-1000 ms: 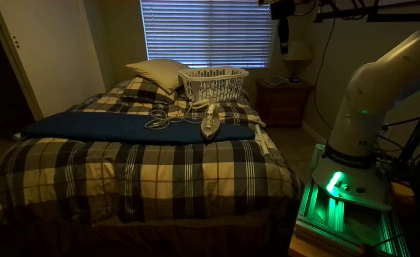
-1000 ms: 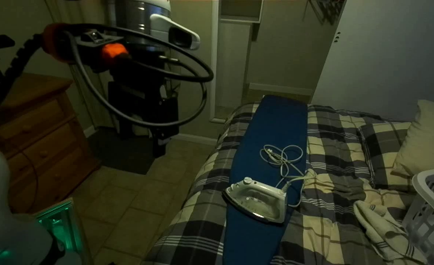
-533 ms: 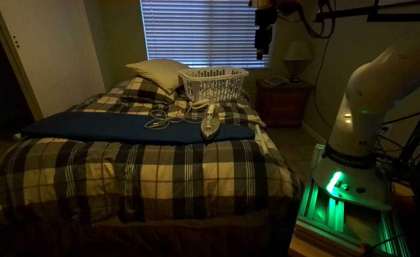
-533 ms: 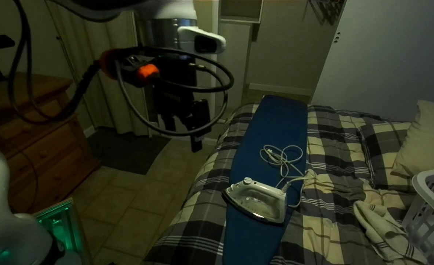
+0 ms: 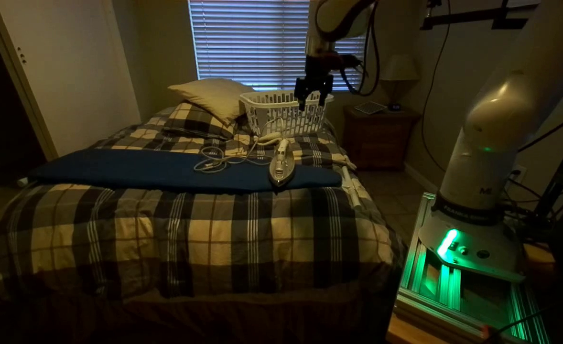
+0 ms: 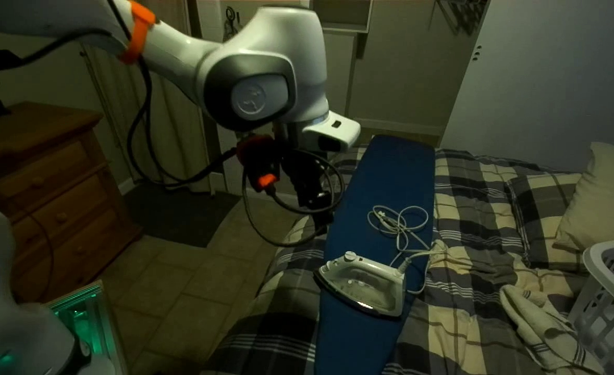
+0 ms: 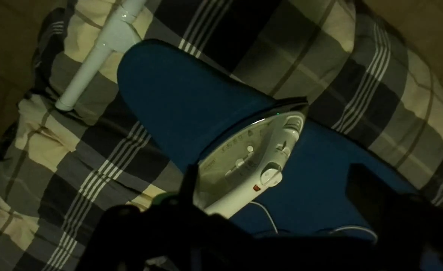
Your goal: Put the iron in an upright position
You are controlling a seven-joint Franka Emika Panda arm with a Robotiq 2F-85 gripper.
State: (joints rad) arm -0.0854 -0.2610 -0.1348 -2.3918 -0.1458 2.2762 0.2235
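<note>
The iron [image 5: 281,168] lies flat, soleplate down, on the blue ironing board [image 5: 157,165] on the bed. In an exterior view the iron [image 6: 367,286] shows from the side, its tip toward the bed's edge; its pale cord [image 6: 400,224] lies loosely coiled beside it. My gripper [image 5: 312,105] is in the air above the iron and apart from it. It also shows in an exterior view [image 6: 323,221], partly hidden by cables. In the wrist view the gripper's dark fingers [image 7: 274,167] are wide apart and empty. The iron [image 7: 240,165] shows below them; its heel is hidden.
A white laundry basket [image 5: 286,114] and a cream pillow [image 5: 210,91] are on the bed behind the iron. A striped towel [image 6: 541,323] lies by the basket. White board legs [image 7: 84,73] stick out past the board's end. A wooden dresser [image 6: 51,172] stands by the wall.
The arm has swung out over the bed, and the gripper has come lower and closer to the iron and board. The iron and its cord have not moved.
</note>
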